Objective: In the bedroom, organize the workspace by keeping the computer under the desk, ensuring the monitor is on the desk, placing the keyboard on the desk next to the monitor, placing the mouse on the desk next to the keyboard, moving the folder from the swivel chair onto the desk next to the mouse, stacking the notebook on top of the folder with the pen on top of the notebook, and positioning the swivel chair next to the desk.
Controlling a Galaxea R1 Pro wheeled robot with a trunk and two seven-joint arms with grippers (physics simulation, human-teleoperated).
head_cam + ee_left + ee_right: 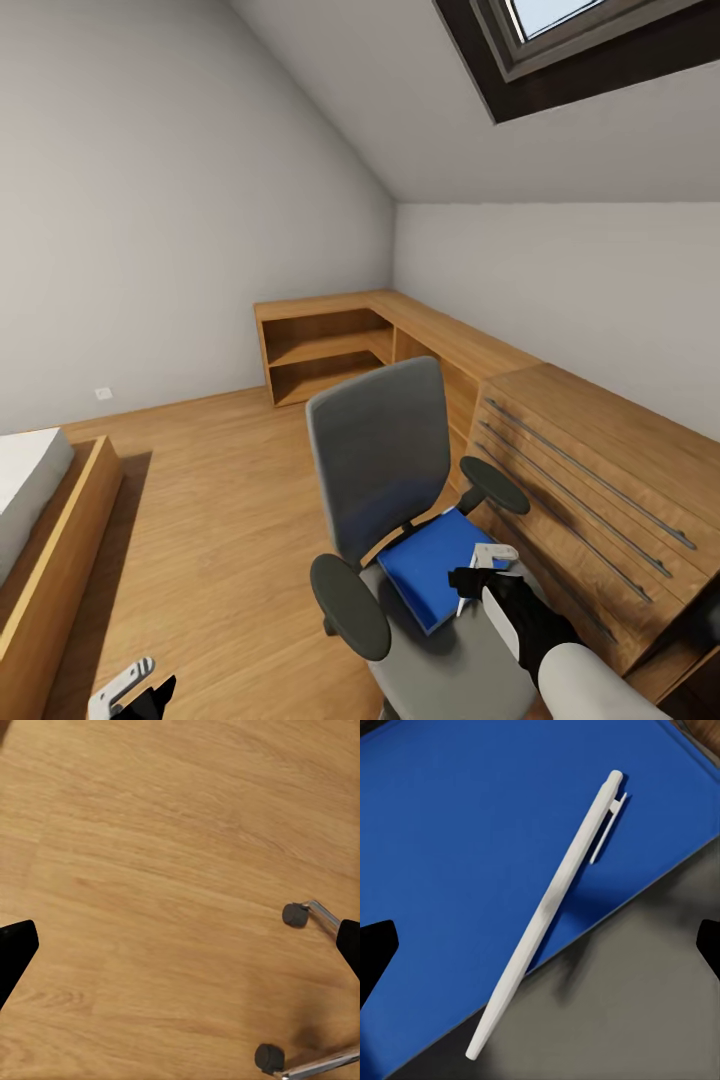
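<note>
**Over the chair seat: right gripper above pen and folder**

At the seat, nearest the robot, the right gripper (pixel 478 580) hangs just above the folder (pixel 432 562), jaws spread — in the right wrist view both fingertips sit wide apart at the frame edges with nothing between them but the pen (pixel 549 911). The pen lies diagonally on the folder (pixel 472 855), its tip running out over the grey seat (pixel 645 1005). My reading: the gripper is lined up for a pick, pen first, since it would slide off if the folder were lifted.

Left gripper (pixel 135 695) is low beside the chair (pixel 380 460), open, over bare floor (pixel 150 870) — idle, out of the way; two casters (pixel 296 914) show.

Beyond: wooden drawer unit (pixel 600 470) and shelving (pixel 330 345).
</note>
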